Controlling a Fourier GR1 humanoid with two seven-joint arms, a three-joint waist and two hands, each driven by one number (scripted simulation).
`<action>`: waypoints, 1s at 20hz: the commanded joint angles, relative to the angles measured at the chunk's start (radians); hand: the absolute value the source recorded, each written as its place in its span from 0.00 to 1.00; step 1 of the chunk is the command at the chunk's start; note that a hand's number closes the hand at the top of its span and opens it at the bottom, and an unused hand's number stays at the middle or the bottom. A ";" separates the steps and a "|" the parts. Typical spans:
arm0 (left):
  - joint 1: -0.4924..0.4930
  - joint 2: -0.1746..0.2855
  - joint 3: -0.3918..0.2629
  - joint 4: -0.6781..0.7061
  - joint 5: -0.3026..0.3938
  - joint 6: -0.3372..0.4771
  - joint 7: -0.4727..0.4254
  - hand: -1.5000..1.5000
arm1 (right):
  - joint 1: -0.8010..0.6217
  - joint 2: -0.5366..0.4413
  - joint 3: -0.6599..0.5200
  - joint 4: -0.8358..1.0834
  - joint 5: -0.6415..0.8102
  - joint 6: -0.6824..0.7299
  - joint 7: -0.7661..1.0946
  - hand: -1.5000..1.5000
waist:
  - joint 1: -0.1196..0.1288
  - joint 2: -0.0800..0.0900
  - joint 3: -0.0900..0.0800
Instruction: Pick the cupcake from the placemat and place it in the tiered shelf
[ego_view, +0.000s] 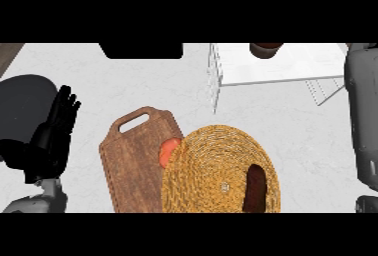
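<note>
The left hand (55, 131) stands at the left side with its black fingers straight up and spread a little. It holds nothing. A big dark round shape (26, 95) lies behind it. The right arm (362, 115) runs up the right edge, just beside the tiered shelf (295, 70), and its hand does not show.

The cupcake (266, 49) sits on the white shelf at the top, partly cut off by the edge. The round woven placemat (214, 170) lies low in the middle, with a dark patch (255, 187) on it. It covers the right side of a wooden cutting board (136, 160). An orange thing (170, 149) peeks out between them. A black thing (140, 50) sits at the top edge.

The white counter (244, 107) is open between the placemat and the shelf, and also between the left hand and the board.
</note>
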 joint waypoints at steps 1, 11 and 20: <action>0.021 -0.010 -0.008 -0.034 0.001 0.001 0.009 0.50 | -0.008 -0.083 -0.055 -0.049 -0.026 -0.013 0.094 0.00 | -0.002 -0.002 0.000; 0.027 0.005 0.029 0.028 0.015 -0.018 -0.050 0.50 | 0.301 -0.275 -0.200 -0.356 -0.248 0.273 0.236 0.00 | -0.019 -0.002 0.000; -0.015 -0.023 -0.008 -0.013 -0.039 0.031 0.027 0.50 | 0.462 -0.410 -0.345 -0.329 -0.468 0.436 0.109 0.00 | -0.003 0.002 0.001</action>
